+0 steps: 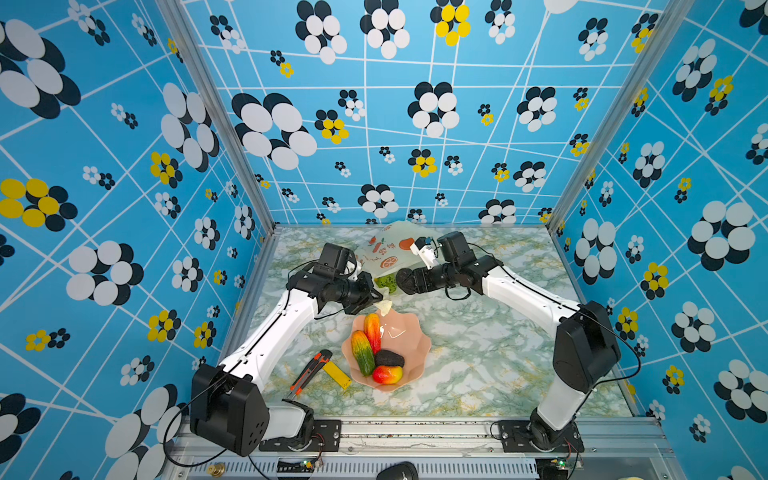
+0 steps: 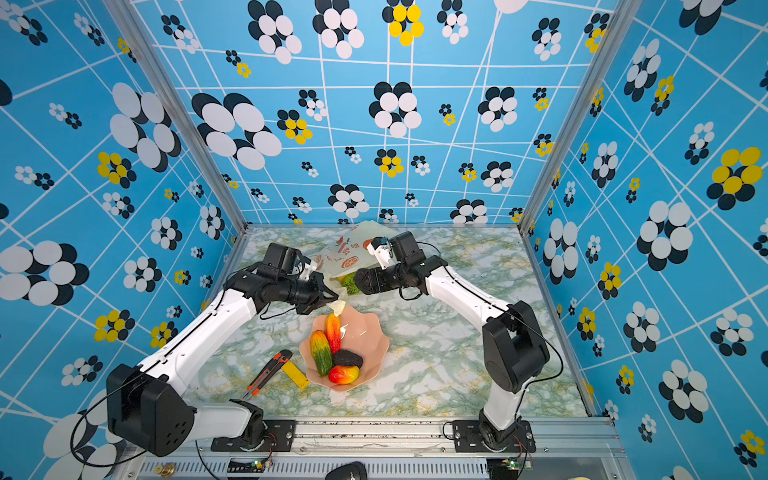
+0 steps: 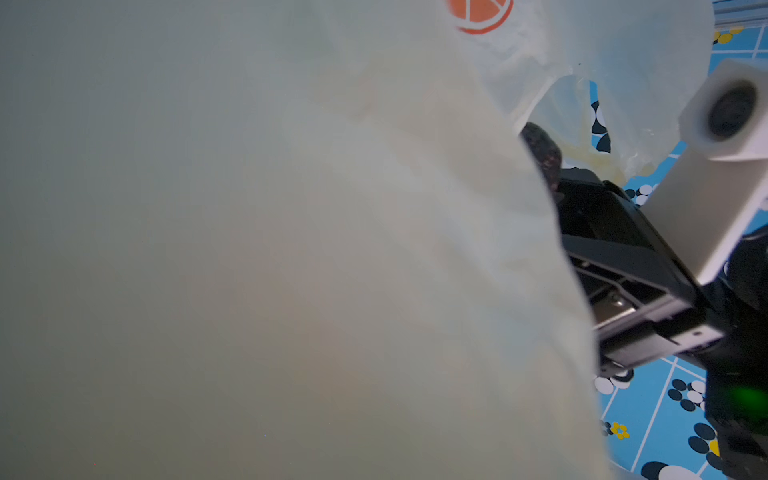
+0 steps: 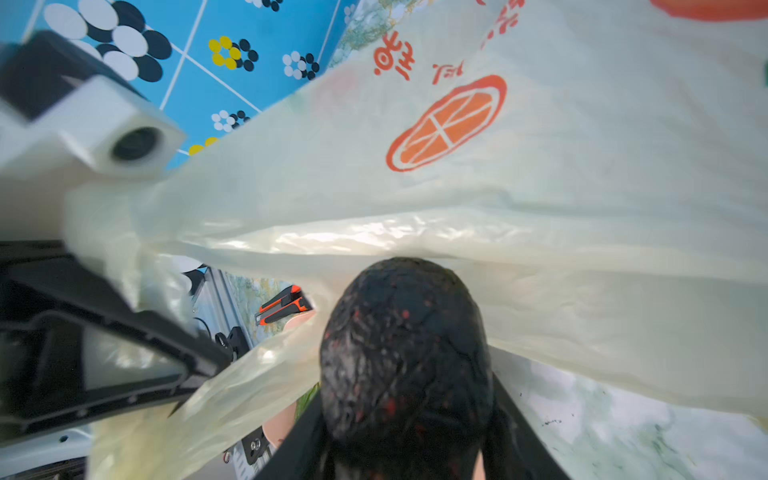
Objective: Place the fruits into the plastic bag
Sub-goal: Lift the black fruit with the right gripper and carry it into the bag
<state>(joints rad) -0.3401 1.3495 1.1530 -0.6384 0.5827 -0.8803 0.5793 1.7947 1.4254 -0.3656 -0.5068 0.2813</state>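
- The plastic bag [image 1: 386, 249] lies near the middle of the worktop's far edge, with its mouth turned toward the front edge.
- One green fruit [image 1: 385, 282] shows just inside the mouth, so I judge at least that one is already bagged. What else is deeper in I cannot tell through the plastic.
- My right gripper [image 1: 401, 281] is closed around a black bumpy oval [image 4: 405, 353], holding it at the bag's opening under the raised upper sheet. It is not released yet.
- My left gripper [image 1: 376, 297] is clamped tight on the bag's rim beside the mouth, which keeps the mouth lifted.
- Four fruits wait in the pink bowl [image 1: 419, 340] nearer the front edge: an orange-red piece [image 1: 372, 326], a green-orange piece [image 1: 362, 352], a second black oval [image 1: 389, 358] and a mango [image 1: 387, 375].
- So I judge the task is partway through, with one fruit going in and four to fetch.
- A utility knife [image 1: 309, 372] and a yellow block [image 1: 337, 374] lie just left of the bowl. Neither is mine to bag.
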